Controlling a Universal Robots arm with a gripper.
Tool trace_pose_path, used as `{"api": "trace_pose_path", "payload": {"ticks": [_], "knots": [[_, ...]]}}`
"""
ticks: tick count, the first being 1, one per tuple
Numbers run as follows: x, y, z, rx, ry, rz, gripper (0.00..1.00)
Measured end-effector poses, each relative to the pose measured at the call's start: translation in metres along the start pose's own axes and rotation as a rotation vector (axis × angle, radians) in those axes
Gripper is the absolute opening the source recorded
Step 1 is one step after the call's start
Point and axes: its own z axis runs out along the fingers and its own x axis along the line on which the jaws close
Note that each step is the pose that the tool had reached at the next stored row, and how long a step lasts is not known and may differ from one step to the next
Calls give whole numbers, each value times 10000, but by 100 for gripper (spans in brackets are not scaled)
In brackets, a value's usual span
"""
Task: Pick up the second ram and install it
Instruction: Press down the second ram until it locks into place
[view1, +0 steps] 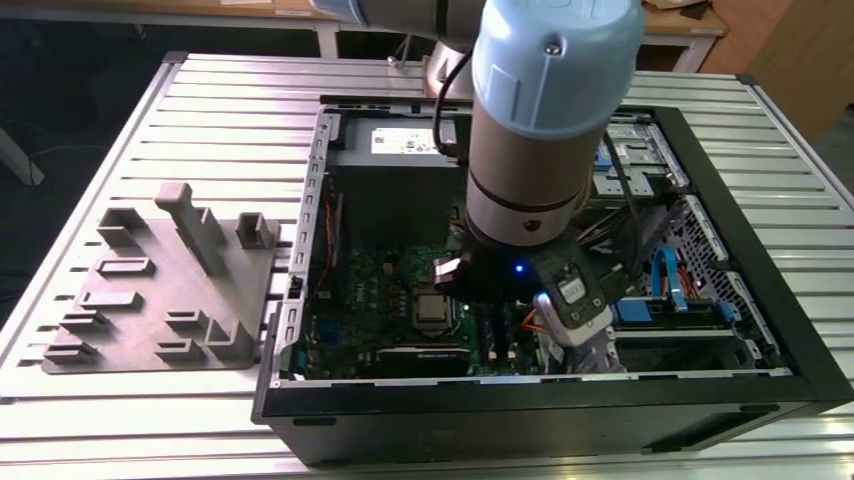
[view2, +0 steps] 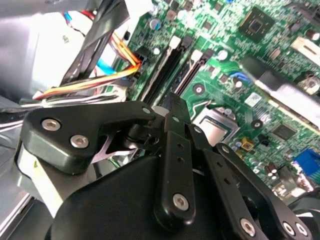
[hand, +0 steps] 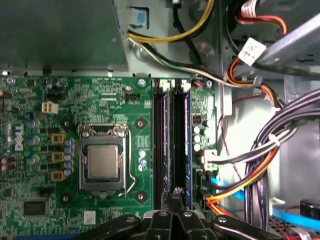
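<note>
An open computer case (view1: 747, 250) on the worktop (view1: 227, 120) holds a green motherboard (hand: 75, 100). The gripper (hand: 172, 196) hovers over its memory slots (hand: 172, 135), jaws narrowed together, holding nothing visible.

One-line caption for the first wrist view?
Black gripper poised over the long black memory slots beside the silver processor socket.

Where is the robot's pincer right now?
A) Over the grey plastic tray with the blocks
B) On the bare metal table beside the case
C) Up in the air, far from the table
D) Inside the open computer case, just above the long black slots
D: in the first wrist view the black metal pincer sits over the long black memory slots on the green circuit board, inside the open black computer case.
</note>
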Motion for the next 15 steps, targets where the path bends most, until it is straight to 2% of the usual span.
{"api": "trace_pose_path", "payload": {"ticks": [7,15], "knots": [[5,115,8,0,0,0,7],[9,168,3,4,2,-1,7]]}}
